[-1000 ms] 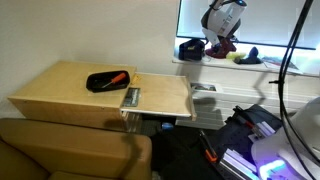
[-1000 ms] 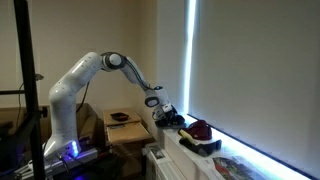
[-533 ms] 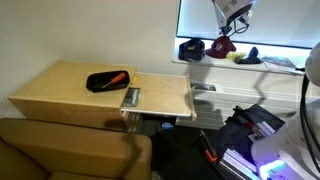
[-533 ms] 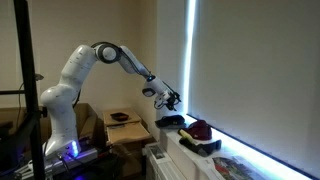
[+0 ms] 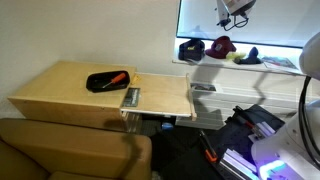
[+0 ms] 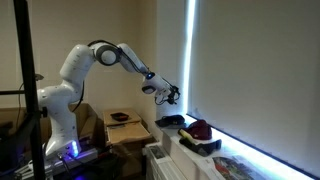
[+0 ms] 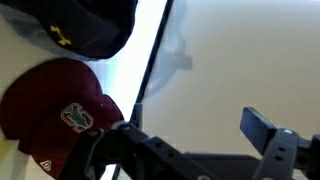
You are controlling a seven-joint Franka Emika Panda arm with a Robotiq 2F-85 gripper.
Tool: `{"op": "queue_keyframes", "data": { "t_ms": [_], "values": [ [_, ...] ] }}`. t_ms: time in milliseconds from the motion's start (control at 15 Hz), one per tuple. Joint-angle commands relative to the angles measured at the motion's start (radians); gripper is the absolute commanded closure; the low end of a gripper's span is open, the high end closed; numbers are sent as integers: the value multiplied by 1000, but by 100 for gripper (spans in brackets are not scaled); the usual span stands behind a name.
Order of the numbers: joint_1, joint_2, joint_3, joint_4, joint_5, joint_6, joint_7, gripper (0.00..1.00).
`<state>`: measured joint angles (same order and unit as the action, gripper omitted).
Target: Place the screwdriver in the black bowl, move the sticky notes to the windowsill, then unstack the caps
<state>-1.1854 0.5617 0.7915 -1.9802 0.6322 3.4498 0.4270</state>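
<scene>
The screwdriver (image 5: 113,78) lies in the black bowl (image 5: 100,84) on the wooden table. On the white windowsill (image 5: 205,62) the dark cap (image 5: 190,49) and the dark red cap (image 5: 222,46) sit side by side, apart; both also show in an exterior view, dark (image 6: 172,121) and red (image 6: 200,130). A small yellowish shape that looks like the sticky notes (image 5: 239,58) lies right of the red cap. My gripper (image 5: 232,14) (image 6: 170,95) hangs well above the caps. In the wrist view it (image 7: 195,135) is open and empty, with the red cap (image 7: 55,110) and dark cap (image 7: 80,25) below.
A small grey rectangular object (image 5: 131,96) lies at the table's near edge. A dark item (image 5: 253,55) and papers sit further along the windowsill. A brown sofa (image 5: 70,150) stands in front of the table. Equipment and cables (image 5: 250,135) crowd the floor by the robot base.
My gripper has risen from just over the red cap to high above the windowsill. The red cap stays on the sill beside the dark cap.
</scene>
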Motion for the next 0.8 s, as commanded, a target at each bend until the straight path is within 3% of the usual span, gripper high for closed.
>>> {"op": "queue_keyframes", "data": {
  "t_ms": [0,267,400,733],
  "values": [
    [6,0,-8,0,1,0,0,0],
    [16,-1,-12,0,1,0,0,0],
    [156,3,-201,31,72,-111,-25,0],
    [451,48,-586,76,49,-273,70,0]
  ]
}}
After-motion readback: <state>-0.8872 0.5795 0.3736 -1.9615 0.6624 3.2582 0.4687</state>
